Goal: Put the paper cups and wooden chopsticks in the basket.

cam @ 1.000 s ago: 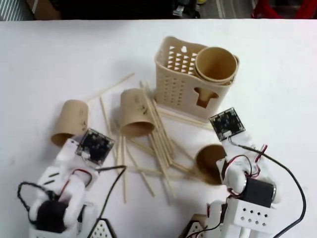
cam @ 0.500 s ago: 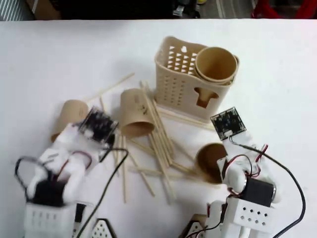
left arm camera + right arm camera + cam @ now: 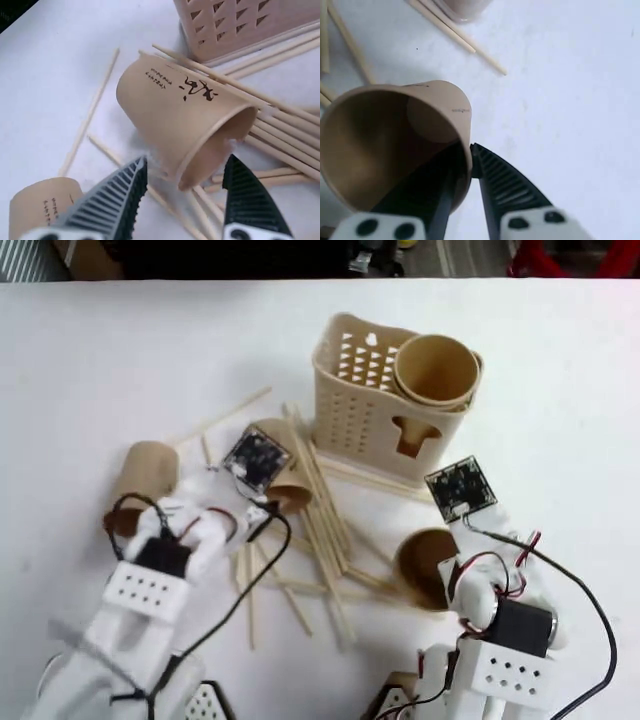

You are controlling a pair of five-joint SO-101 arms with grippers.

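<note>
A: Left gripper [image 3: 186, 165] first.
B: Fingers spread wide, one on each side of the mouth of the middle cup [image 3: 185, 115]. Can't tell whether either finger touches it. That cup lies on its side on the table [image 3: 120, 350], mouth towards the gripper.

A: Around it?
B: Loose chopsticks [image 3: 320, 530], scattered. Several lean across the cup's upper side, more lie under and past it. The basket [image 3: 365, 415] stands upright just beyond. A second cup [image 3: 145, 475] lies on its side off to that arm's outer side, near but apart.

A: Right gripper [image 3: 465, 150]?
B: Clamped on the wall of the held cup [image 3: 385, 135], one finger inside the mouth and one outside. The cup is tipped, with its mouth facing the wrist camera. In the high view it sits in front of the basket, beside the chopstick pile.

A: Anything in the basket?
B: One cup in the basket [image 3: 437, 370], upright at one end, with a second rim nested under it.
</note>
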